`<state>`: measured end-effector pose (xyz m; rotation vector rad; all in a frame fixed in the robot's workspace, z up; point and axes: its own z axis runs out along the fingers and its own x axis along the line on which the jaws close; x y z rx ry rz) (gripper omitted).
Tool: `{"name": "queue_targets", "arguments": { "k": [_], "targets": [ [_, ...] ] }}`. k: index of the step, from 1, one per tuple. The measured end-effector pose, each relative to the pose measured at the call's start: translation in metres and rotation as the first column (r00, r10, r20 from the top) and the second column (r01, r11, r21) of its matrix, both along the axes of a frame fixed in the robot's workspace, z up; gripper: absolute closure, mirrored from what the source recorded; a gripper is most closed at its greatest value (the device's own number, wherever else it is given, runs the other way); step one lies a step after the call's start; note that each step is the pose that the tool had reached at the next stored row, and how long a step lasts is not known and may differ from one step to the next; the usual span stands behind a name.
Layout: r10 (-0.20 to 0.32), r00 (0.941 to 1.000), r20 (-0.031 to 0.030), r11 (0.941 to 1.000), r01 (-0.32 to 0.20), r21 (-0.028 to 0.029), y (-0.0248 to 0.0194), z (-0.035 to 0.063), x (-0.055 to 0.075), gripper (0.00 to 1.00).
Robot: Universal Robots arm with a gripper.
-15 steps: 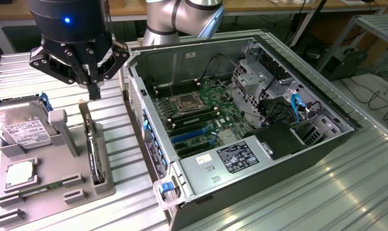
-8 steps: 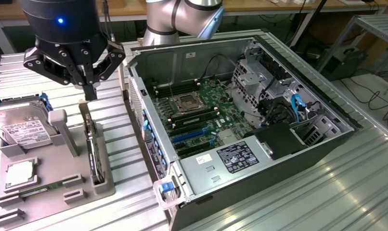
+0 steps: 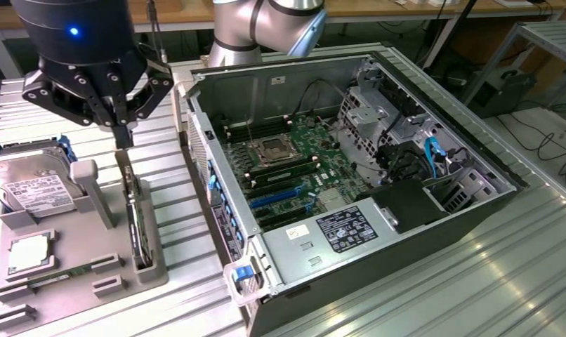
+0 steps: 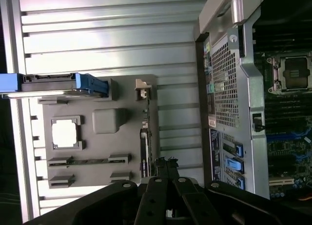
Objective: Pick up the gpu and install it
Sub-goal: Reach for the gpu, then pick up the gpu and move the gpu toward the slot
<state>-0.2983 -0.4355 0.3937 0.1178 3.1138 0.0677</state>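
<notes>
Closest to the lens hung the claw (image 3: 123, 137), clenched shut on nothing, poised just above the gpu (image 3: 133, 214). That card stood on its long edge in a narrow slot of the grey holder (image 3: 84, 184), along the holder's side facing the computer case (image 3: 386, 274). I judged it was kept upright so that its top edge could be pinched from above. Deeper in the holder, a hard drive (image 3: 35, 186) leaned in its own cradle, apart from the card. Beside the holder, on the same ribbed surface (image 3: 508, 281), the case lay on its side with its panel off, so the motherboard (image 3: 297, 165) and its blue slots (image 3: 275, 198) faced upward.
</notes>
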Motion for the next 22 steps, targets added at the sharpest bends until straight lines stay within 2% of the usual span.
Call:
{"name": "queue_targets", "arguments": {
  "k": [9, 22],
  "targets": [
    [0.0, 1.0, -0.0001, 1.0, 0.0, 0.0013, 0.0, -0.0004, -0.018, 0.89],
    [0.0, 1.0, 0.0, 1.0, 0.0, 0.0014, 0.0, -0.0004, -0.018, 0.89]
  ]
}}
